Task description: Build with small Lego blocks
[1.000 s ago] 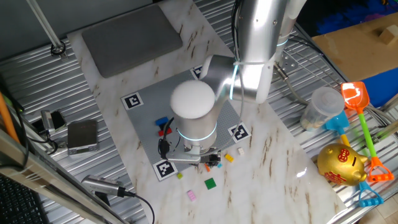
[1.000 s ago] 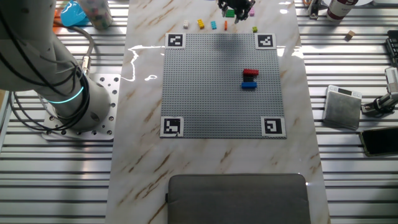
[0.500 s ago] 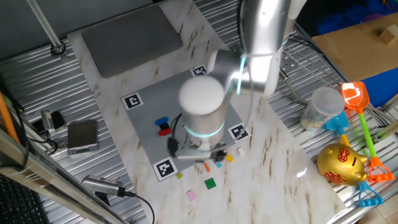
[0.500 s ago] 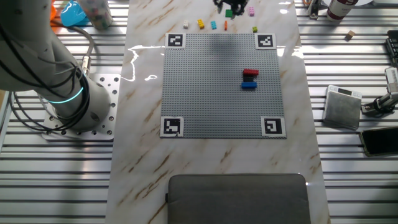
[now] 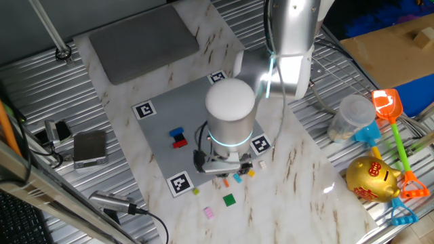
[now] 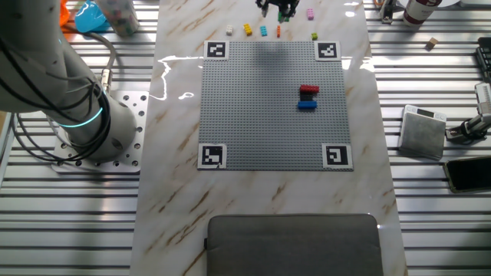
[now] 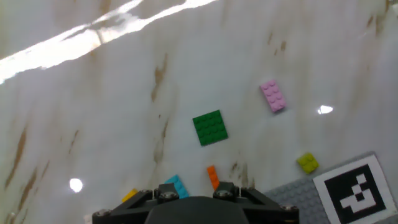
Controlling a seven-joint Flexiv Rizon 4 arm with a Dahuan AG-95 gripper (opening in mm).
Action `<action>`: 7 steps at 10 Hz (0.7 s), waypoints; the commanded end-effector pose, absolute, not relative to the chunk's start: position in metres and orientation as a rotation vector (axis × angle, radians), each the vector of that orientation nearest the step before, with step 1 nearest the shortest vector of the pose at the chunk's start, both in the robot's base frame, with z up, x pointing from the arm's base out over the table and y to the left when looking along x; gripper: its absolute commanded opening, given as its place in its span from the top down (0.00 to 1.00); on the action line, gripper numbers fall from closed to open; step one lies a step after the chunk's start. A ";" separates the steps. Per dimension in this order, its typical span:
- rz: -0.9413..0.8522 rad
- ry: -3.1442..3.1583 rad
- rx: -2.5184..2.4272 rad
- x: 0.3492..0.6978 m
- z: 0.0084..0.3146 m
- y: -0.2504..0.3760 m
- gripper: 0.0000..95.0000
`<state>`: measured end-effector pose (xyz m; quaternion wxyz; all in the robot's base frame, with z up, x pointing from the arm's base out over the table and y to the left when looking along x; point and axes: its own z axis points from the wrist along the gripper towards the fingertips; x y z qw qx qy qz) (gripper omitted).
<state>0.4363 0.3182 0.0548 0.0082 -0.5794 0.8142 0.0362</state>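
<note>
- Marble-patterned white tabletop (image 7: 93, 93) filled the hand view, with loose bricks scattered across it.
- At the lower left edge, a small yellow plastic brick (image 7: 129, 195) and a light blue brick (image 7: 176, 185) peeked out beside the dark gripper body (image 7: 193, 208).
- A narrow orange brick (image 7: 212, 177) lay just right of the light blue one.
- Above it sat a flat green square plate (image 7: 210, 127), apart from the others.
- Further right lay a pink oblong brick (image 7: 273, 96), then a tiny yellow-green brick (image 7: 307, 163) near the grey studded baseplate (image 7: 292, 194).
- On that baseplate, in the other fixed view, a black brick sat between a red brick (image 6: 308, 90) and a blue brick (image 6: 307, 104).
- The gripper (image 6: 277, 7) hovered over the loose bricks; its fingers were partly spread and held nothing.
</note>
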 end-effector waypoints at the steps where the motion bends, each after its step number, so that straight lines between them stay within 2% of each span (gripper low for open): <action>1: 0.024 2.459 -1.902 0.439 0.049 0.322 0.60; 7: -0.027 2.341 -2.011 0.443 0.026 0.320 0.60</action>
